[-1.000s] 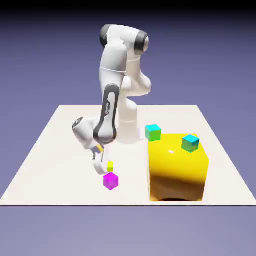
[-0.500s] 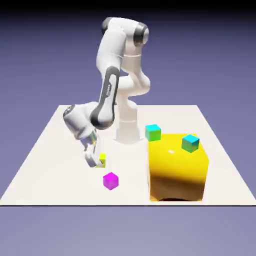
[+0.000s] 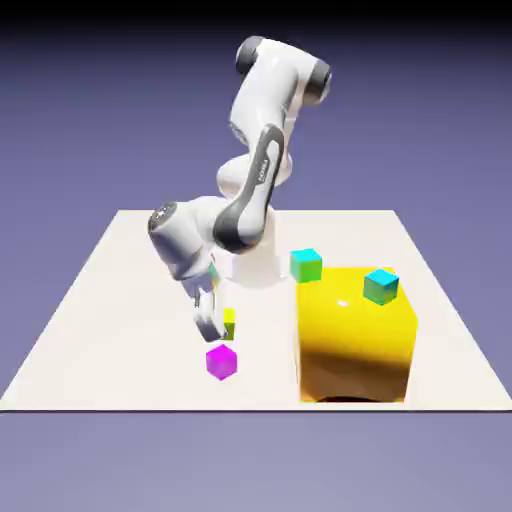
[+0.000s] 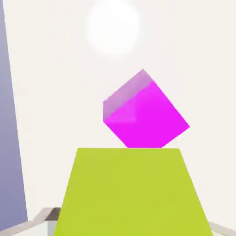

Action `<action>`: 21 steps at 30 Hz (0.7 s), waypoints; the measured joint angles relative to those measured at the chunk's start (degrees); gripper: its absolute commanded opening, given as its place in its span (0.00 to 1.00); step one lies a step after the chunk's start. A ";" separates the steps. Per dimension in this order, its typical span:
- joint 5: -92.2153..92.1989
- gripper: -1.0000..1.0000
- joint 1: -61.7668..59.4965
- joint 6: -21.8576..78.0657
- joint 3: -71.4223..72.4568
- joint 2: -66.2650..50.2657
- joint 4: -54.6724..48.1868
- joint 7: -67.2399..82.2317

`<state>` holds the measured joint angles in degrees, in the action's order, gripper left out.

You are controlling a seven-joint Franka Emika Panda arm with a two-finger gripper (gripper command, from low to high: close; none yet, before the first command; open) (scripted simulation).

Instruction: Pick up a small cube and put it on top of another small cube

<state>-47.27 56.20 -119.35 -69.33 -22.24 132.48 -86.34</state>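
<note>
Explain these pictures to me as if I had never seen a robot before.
The machine is a white jointed robot arm ending in a two-finger gripper, which works like a thumb and finger. This is a computer-rendered scene.

One current picture is taken from outside, facing the arm across a pale flat table. The other comes from a camera on the hand, looking along the fingers.

The gripper is closed on a small yellow-green cube, which looks large there only because it is so close to that camera. Beyond it lies a small magenta cube on the table.

On the exterior view's right stands a much larger glossy yellow block. Two small blue-green cubes also show: one appears over the block, the other by its upper left corner; I cannot tell what either rests on.
</note>
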 measured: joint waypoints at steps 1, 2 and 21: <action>-0.20 0.00 2.08 0.81 -1.48 -0.61 -0.80 -0.68; -0.40 0.00 4.15 1.63 -2.96 -1.21 -1.61 -1.37; -4.25 0.00 43.61 17.09 -31.08 -12.74 -16.89 -14.33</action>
<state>-51.52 99.81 -102.25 -100.41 -34.98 115.59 -100.66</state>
